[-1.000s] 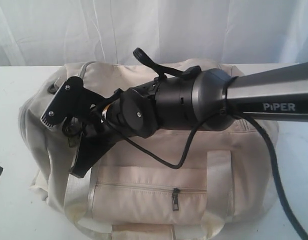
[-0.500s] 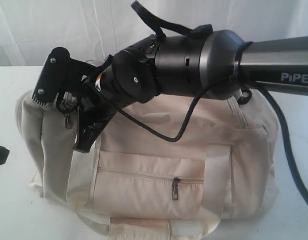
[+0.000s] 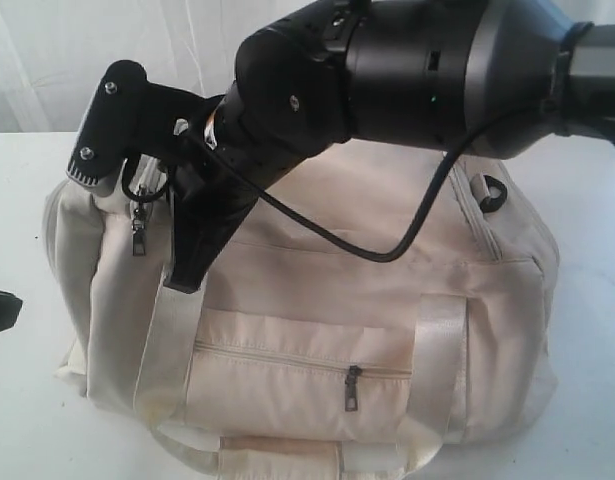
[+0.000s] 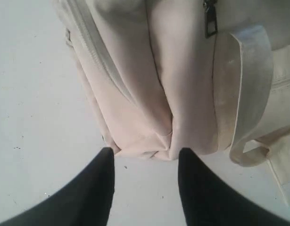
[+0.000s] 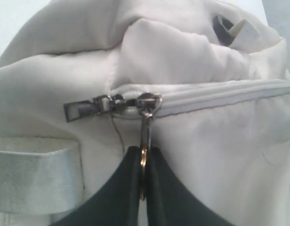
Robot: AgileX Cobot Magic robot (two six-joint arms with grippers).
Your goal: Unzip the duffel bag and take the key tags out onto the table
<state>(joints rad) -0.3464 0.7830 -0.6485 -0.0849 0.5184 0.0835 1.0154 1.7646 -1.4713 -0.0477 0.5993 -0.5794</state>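
**Figure. Duffel bag at the start of unzipping, read from front to back.**

Nearest us, the front pocket (image 3: 297, 370) of the duffel bag (image 3: 317, 260) faces the exterior camera with its own zip shut. The bag rests on the white worktop (image 3: 17, 440).

At the bag's left end, the left gripper (image 4: 145, 157) sits just beside the end panel, jaws spread with nothing between them. We judge it is placed there to steady the fabric against a pull.

Higher up, the right arm reaches across the bag so that the right gripper (image 5: 144, 157) meets the main zip (image 5: 220, 96) at that same end. Its jaws are pinched tight on the ring pull (image 5: 145, 136), which hangs from one slider (image 5: 148, 102). A second pull (image 5: 83, 109) lies free beside it.

The zip looks closed along the stretch in view, so we take the opening stroke as not yet made. The key tags show in no view, and we presume they are inside.

Behind hangs a white curtain (image 3: 87, 50).
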